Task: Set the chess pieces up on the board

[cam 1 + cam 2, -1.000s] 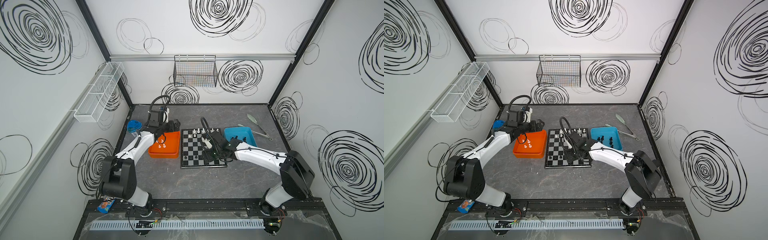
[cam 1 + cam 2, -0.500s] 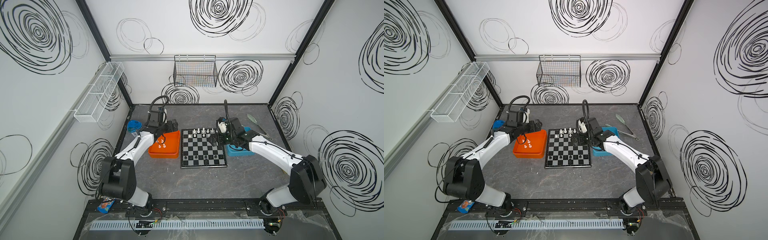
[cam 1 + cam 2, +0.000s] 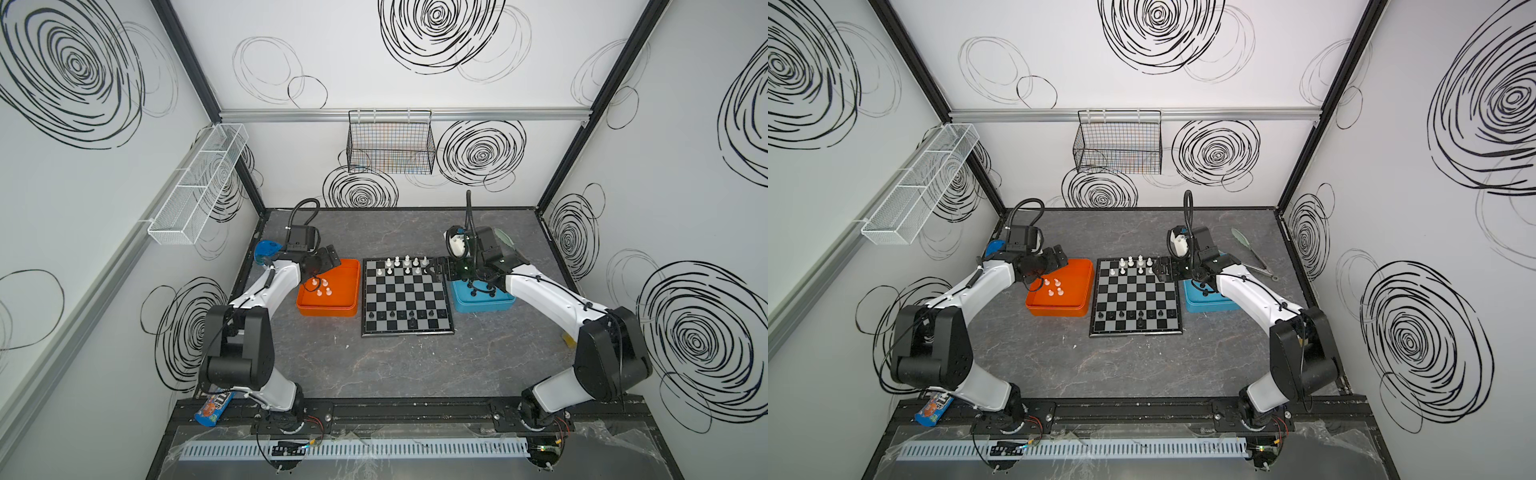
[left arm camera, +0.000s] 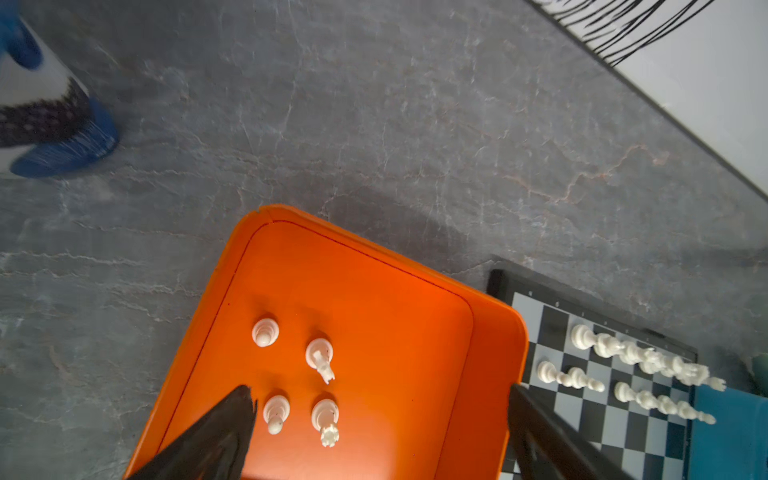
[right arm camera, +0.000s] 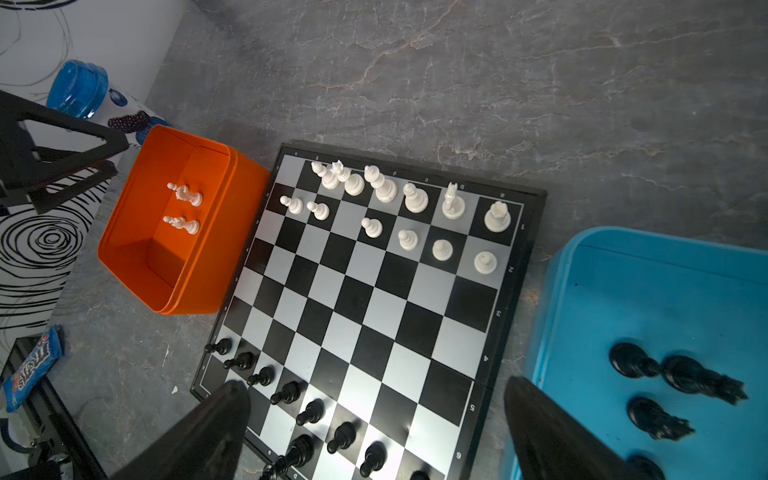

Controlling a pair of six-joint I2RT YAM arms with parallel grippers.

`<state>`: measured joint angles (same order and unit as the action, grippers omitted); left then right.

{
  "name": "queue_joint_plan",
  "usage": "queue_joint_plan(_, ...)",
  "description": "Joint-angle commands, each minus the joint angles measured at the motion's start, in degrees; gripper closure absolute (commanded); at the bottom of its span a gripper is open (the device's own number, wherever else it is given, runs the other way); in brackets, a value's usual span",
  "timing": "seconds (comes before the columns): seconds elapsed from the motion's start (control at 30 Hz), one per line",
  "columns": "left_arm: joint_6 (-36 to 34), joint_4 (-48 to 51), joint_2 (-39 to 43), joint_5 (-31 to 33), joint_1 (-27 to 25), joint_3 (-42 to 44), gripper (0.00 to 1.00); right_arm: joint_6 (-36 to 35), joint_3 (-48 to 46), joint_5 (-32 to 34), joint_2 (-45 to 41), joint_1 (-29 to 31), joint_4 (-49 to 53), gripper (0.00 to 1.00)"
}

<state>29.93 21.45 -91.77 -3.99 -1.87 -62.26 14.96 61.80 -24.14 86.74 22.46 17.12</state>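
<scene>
Partway through setup, the left gripper [image 4: 378,395] hung spread above four white chess pieces [image 4: 319,353] in the orange tray [image 4: 395,324], the right gripper [image 5: 376,384] spread empty over the right edge of the board [image 5: 353,299]; straight, centred descents seemed wisest.

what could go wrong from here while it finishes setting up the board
The left end effector hangs open over the orange tray, where four white pieces stand close together; closing on one could tip a neighbour.
The white back row on the board is tightly packed, so setting another piece there may knock those over.
The black pieces in the blue tray sit bunched, so the open right end effector may grab two.
</scene>
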Motion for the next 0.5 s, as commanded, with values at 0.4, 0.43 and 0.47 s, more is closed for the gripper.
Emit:
queue_joint_plan(0.4, -2.5, 5.7, -4.6, 3.2, -0.2, -4.5, 0.07, -3.0, -2.8, -2.4, -0.1, -4.3, -1.4, 0.0)
queue_joint_plan(0.43, -2.3, 5.9, -4.9, 3.0, -0.3, -4.5, 0.09, -3.0, -2.9, -2.5, 0.0, -4.3, -1.4, 0.0)
queue_joint_plan(0.47, -2.1, 6.0, -5.3, 3.3, -0.5, -4.5, 0.13, -3.0, -2.9, -2.6, 0.1, -4.4, -1.4, 0.0)
